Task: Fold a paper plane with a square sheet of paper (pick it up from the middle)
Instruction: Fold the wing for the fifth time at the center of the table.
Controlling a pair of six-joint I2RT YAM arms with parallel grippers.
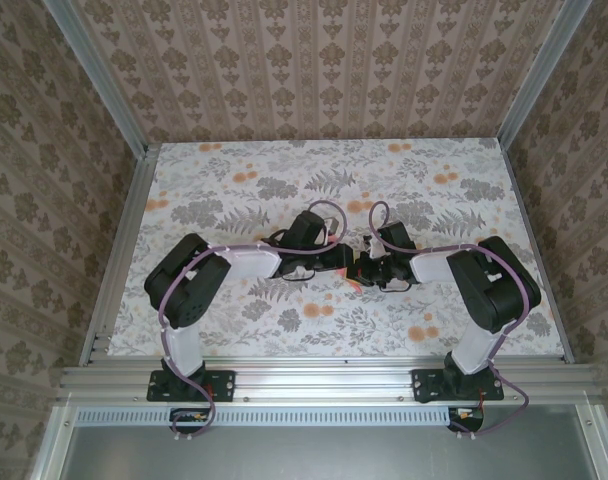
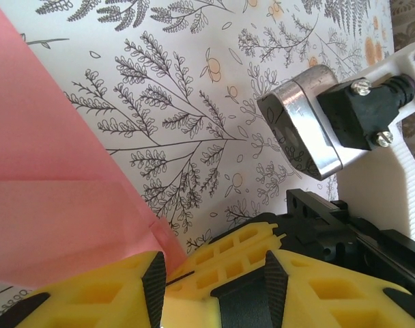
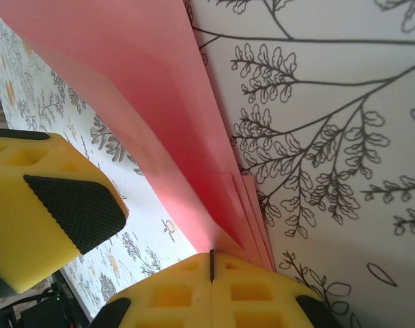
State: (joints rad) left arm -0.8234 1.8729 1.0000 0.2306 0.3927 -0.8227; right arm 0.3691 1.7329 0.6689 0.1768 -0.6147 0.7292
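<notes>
The paper plane (image 3: 153, 116) is salmon-pink paper folded into several stacked layers, narrowing towards my right gripper (image 3: 211, 265), which is shut on its end. In the left wrist view the same paper (image 2: 50, 178) fans out to the left. My left gripper (image 2: 214, 281) is open, and the right gripper's closed yellow fingers (image 2: 228, 254) sit between its pads. One left finger (image 3: 61, 205) stands beside the paper, apart from it. From above, the left gripper (image 1: 341, 265) and right gripper (image 1: 367, 272) meet at mid-table, with a sliver of pink paper (image 1: 355, 279) between them.
The table (image 1: 284, 180) is covered in a grey and orange floral print. Patterned walls and aluminium posts close in three sides, and a rail (image 1: 314, 375) runs along the near edge. The right wrist's metal camera housing (image 2: 306, 123) hangs close to my left fingers.
</notes>
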